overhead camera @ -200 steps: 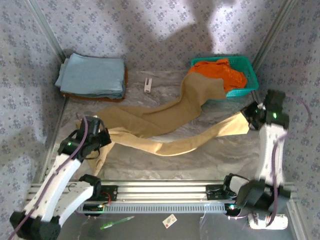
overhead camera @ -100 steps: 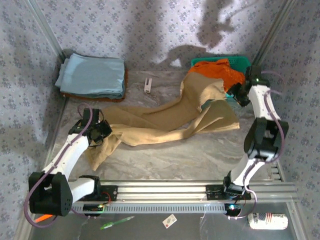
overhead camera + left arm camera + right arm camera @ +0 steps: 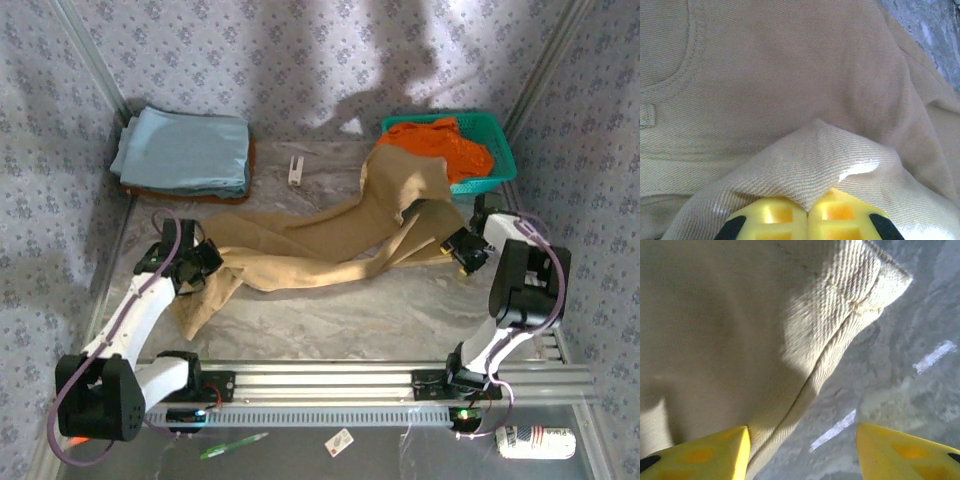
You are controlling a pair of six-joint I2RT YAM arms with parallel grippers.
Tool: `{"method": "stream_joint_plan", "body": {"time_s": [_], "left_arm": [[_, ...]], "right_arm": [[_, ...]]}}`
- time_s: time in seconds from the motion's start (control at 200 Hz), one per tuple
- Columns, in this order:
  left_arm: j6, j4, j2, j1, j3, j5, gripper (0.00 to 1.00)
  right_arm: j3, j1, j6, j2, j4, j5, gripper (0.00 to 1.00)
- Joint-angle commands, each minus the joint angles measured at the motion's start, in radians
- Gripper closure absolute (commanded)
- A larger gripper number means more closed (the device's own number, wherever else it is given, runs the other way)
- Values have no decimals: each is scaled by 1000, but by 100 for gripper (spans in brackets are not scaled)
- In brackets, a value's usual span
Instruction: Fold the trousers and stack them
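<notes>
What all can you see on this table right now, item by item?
trousers: one, tan, sprawled across the table's middle
garment: one, orange, in the basket
basket: one, teal, far right corner
folded cloth: one, light blue, far left corner
small item: one, white, far centre
pen: one, green, near edge
left gripper: one, yellow fingers, shut on the trousers
right gripper: one, yellow fingers, open at a trouser hem

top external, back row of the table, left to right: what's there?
light blue folded cloth → small white object → teal basket with the orange garment in it
</notes>
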Motion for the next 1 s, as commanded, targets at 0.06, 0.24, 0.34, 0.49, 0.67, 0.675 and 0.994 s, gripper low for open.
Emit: {"method": "stream_joint_plan", "body": {"time_s": [0.06,0.24,0.34,0.49,0.67,0.675,0.994], "left_arm": [[-1,3,-34,7,-3,8,100],[-1,-14,-60,8,4,5,100],[6,-36,-75,11,26,4,100],[16,-78,-97,19,79,10,100],[38,-141,-118,63,181,41,100],[39,-143,-117,65,184,42,100],[84,-199,-64,130,313,131,100]], "right_arm": [[101,-4,16,92,7,-14,44],[71,-18,2,90,14,-53,93],[53,-32,-21,9,7,-64,100],[80,-33,-30,-204,-63,-61,100],[264,-63,-19,-360,-151,-102,100],[273,-65,-19,-360,-152,-106,100],[486,-173,-6,-300,-217,-239,100]]}}
